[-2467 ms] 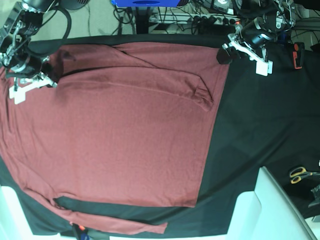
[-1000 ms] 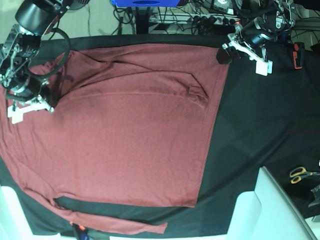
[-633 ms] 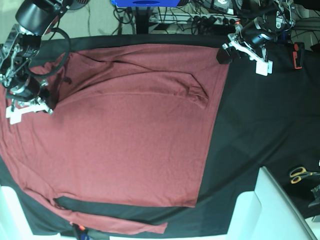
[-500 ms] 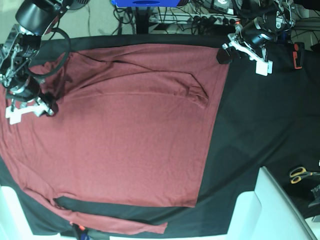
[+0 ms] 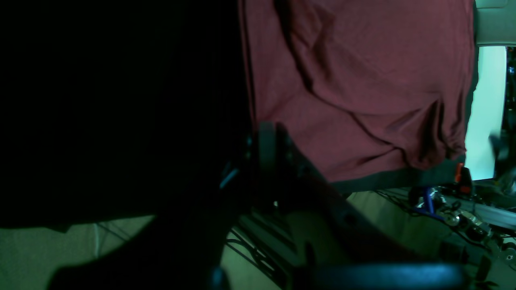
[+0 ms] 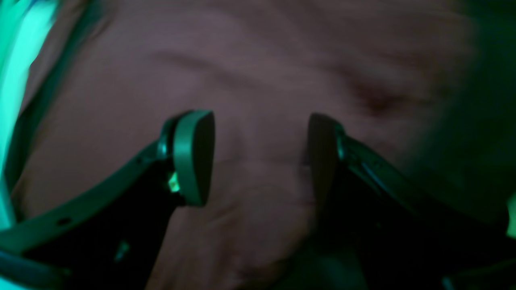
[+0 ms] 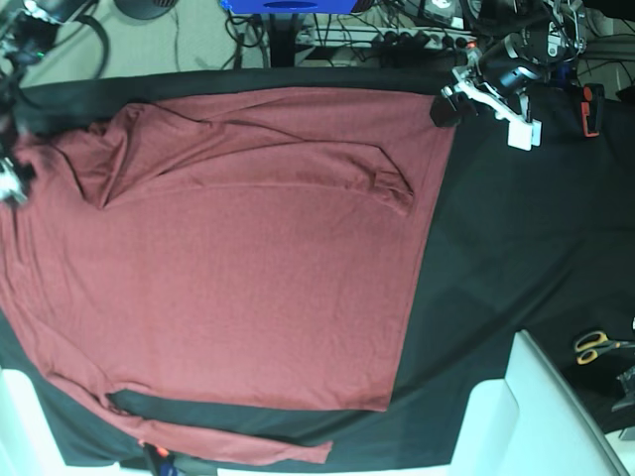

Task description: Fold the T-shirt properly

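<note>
Shirt spread flat on the black tabletop, only the right arm off it for the moment

Far left of the base view, the right gripper (image 6: pixel 260 155) sits right at the frame edge, and its wrist view shows the jaws spread apart with nothing but red cloth underneath, nothing pinched. The T-shirt (image 7: pixel 238 258) covers most of the left and middle of the frame on the tabletop (image 7: pixel 516 258), one sleeve folded across the upper part, the other trailing along the bottom edge. There's a bunched, wrinkled patch at the upper left. Upper right, the left gripper (image 7: pixel 486 94) hangs at the shirt's top right corner, jaws pressed together, holding it. I'd say the next fold goes best if that upper-left bunching gets tugged flat first, and each grab takes the hem edge only, not the cloth below.
</note>
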You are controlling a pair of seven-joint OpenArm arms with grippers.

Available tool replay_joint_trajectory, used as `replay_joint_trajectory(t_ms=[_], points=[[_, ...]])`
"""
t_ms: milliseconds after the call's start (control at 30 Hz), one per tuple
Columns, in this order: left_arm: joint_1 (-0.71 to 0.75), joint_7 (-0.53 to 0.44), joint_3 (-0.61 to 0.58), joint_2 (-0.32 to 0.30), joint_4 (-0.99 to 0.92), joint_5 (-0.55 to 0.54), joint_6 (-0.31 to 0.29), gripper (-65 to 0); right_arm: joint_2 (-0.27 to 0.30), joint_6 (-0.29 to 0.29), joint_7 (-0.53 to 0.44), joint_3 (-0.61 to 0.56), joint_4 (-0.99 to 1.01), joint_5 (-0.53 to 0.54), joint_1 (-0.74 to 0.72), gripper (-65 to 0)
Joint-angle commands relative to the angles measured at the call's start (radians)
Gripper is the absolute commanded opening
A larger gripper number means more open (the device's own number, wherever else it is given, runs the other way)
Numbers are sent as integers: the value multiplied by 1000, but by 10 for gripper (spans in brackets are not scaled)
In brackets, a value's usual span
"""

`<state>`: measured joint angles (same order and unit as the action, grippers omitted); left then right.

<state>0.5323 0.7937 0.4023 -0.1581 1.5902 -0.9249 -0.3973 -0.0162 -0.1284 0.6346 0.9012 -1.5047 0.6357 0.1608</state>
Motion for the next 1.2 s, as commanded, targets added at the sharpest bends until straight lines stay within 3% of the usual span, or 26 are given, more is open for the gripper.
replay_joint_trajectory(t_ms=[0,167,267,367,567,667,767,833,1000,1167], points=[[4,-12,2,-8,12,-18,-13,-650,23,-7,-3,40,20,13,-19,-285],[5,-12,5,-8,12,-16,-13,-650,132,-27,-3,124,255,17,-54,-276],[5,-12,5,-10,12,-15,-13,-650,184,-164,-3,172,402,17,-88,-276],[5,-12,5,-11,12,-15,-13,-650,220,-228,0,207,496,17,-108,-276],[10,-12,7,-11,12,-15,-13,-650,262,-244,-3,203,611,16,-137,-279],[10,-12,7,-11,12,-15,-13,-650,261,-296,0,201,622,14,-152,-282],[10,-12,8,-11,12,-16,-13,-650,256,-300,0,201,622,14,-155,-287],[12,-12,8,-11,12,-15,-13,-650,255,-300,0,201,622,14,-155,-341],[12,-12,8,-13,12,-15,-13,-650,261,-302,31,201,620,14,-155,-635],[16,-12,10,-30,12,-16,-13,-650,255,-302,110,212,519,16,-148,-645]])
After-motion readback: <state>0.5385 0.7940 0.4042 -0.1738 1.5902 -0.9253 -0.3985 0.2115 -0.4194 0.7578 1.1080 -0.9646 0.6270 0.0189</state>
